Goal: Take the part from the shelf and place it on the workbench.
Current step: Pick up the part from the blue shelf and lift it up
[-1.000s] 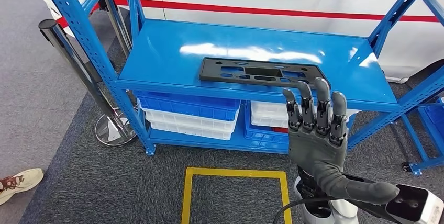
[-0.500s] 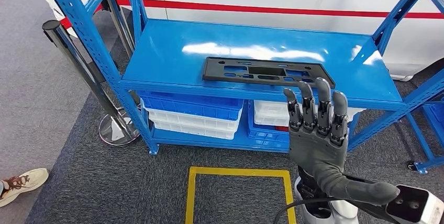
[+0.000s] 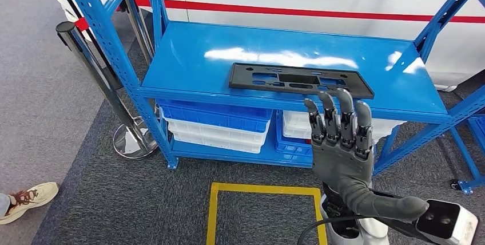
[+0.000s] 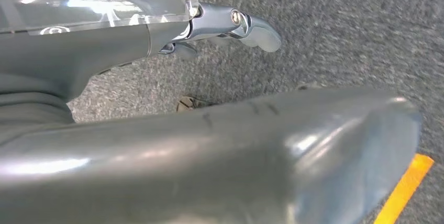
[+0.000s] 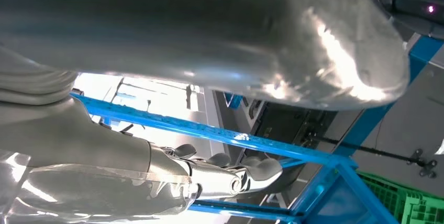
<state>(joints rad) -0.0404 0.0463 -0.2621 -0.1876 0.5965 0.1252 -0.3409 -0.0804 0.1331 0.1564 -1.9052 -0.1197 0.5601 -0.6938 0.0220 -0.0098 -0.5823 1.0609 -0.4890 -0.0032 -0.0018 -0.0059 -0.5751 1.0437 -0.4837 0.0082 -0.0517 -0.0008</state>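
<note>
My right hand (image 3: 341, 142) is raised with fingers apart and upright, holding nothing, in front of the blue shelf (image 3: 189, 73). The flat black part (image 3: 300, 79) lies near the shelf's front edge, with open blue surface on all sides of it and nothing above it. Slanted blue braces (image 3: 437, 19) flank the right end, uprights (image 3: 108, 44) the left. A chrome post (image 3: 100, 82) stands left of the frame.
</note>
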